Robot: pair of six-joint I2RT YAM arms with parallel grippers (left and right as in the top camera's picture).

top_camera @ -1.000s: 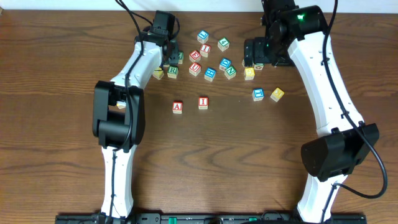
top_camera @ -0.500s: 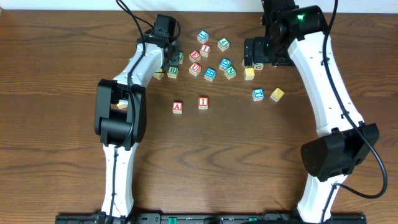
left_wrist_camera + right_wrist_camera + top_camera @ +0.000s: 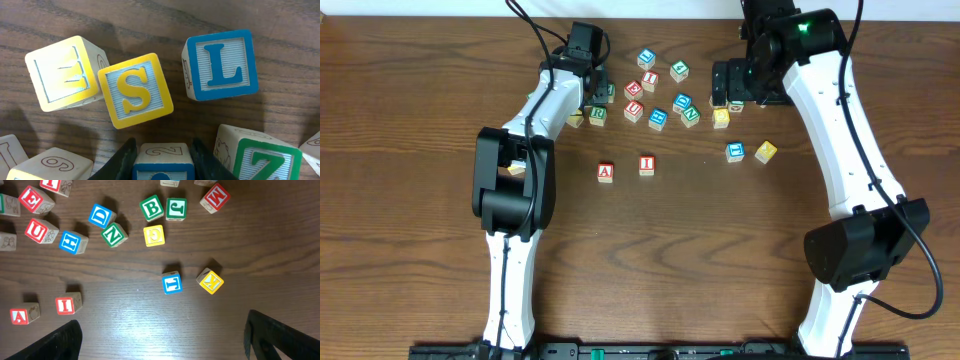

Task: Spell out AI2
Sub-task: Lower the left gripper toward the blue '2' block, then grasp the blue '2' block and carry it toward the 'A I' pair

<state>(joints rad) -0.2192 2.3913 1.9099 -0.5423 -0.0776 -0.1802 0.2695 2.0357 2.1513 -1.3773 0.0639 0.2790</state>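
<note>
The red A cube (image 3: 606, 172) and the red I cube (image 3: 647, 165) stand side by side in the middle of the table, a small gap between them. They also show at the lower left of the right wrist view, A (image 3: 21, 315) and I (image 3: 66, 304). My left gripper (image 3: 595, 92) is at the left end of the cube cluster. In the left wrist view its fingers (image 3: 164, 141) are shut on the blue 2 cube (image 3: 162, 160). My right gripper (image 3: 738, 85) hangs wide open and empty above the table (image 3: 162, 330).
Around the left gripper lie a yellow E cube (image 3: 62, 72), a yellow S cube (image 3: 135, 90), a blue L cube (image 3: 222, 64) and a green Z cube (image 3: 265, 160). Several lettered cubes cluster at the back middle (image 3: 658, 95). A blue T cube (image 3: 735, 151) and a yellow cube (image 3: 766, 151) sit to the right.
The left arm's lower link has shifted slightly to the right. The A and I cubes and the right arm have not moved.
</note>
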